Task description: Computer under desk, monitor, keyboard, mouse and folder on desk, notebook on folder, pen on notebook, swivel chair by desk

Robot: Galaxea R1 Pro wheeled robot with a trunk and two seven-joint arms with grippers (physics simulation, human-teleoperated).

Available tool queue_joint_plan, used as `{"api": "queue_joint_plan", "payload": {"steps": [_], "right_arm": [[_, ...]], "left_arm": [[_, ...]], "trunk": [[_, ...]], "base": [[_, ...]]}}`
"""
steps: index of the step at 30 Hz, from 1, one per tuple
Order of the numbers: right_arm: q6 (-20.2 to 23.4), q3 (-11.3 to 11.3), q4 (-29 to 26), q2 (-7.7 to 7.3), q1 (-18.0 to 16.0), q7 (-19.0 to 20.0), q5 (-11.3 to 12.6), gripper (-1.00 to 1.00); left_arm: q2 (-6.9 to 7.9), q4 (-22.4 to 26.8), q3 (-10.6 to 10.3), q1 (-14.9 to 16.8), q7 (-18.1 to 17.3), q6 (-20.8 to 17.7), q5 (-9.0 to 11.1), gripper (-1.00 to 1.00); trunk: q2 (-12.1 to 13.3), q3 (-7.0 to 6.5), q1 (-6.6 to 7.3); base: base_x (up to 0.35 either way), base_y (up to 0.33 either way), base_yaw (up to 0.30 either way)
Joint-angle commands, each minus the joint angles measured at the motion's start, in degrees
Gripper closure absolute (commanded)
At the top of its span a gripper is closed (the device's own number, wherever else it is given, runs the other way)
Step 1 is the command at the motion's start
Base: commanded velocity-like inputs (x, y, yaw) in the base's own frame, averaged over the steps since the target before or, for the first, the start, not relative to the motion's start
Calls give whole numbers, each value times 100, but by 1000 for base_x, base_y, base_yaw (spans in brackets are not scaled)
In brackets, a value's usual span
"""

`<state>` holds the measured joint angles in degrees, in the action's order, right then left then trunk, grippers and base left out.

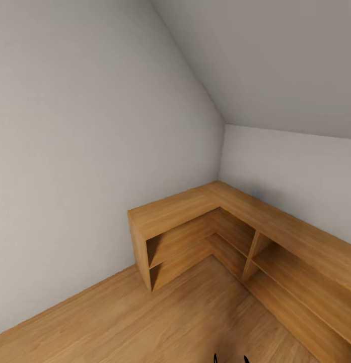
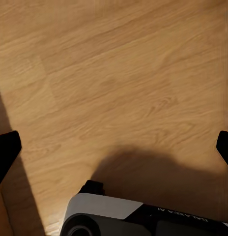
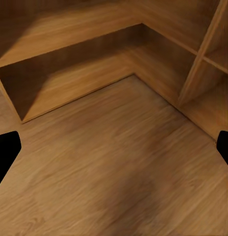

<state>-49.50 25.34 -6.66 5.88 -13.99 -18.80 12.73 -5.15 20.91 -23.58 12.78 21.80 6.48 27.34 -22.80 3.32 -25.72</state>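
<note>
Corner of the bedroom [image 1: 94, 126], head view: grey walls meet a sloped grey ceiling [image 1: 276, 60] from 12 to 3 o'clock, and the wood floor [image 1: 145, 312] fills 6 to 8 o'clock. A low L-shaped wooden shelf unit [image 1: 205, 222] sits in the corner, running from the centre toward 4 o'clock, its open compartments facing you. At 6 o'clock, on the bottom edge, you see two small dark tips; what they belong to cannot be told.

Left wrist view: your left gripper [image 2: 114, 142] hangs over bare floor with its fingers [image 2: 6, 147] spread wide at the frame's two sides, holding nothing. The robot's grey and black base [image 2: 119, 219] and its shadow lie beneath.

Right wrist view: your right gripper [image 3: 114, 147] points at the shelf unit's inner corner, fingers [image 3: 6, 150] likewise spread wide and empty, above the floor.
</note>
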Motion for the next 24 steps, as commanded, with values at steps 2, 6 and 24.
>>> {"api": "queue_joint_plan", "payload": {"steps": [2, 6, 24], "right_arm": [[-17, 50, 7, -1, -7, 10, 46, -100], [-16, 50, 7, -6, -7, 60, 47, -100], [-16, 42, 15, -14, -7, 244, 50, -100]], "left_arm": [[4, 1, -50, 5, 35, 29, 61, -100], [5, 1, -45, 5, 35, 29, 62, -100], [5, 1, -42, 6, 35, 29, 61, -100]], "trunk": [[-12, 13, -7], [-12, 13, -7], [-12, -5, -7]], "base": [[322, 2, -290], [325, 50, -290], [51, 115, -291]]}}
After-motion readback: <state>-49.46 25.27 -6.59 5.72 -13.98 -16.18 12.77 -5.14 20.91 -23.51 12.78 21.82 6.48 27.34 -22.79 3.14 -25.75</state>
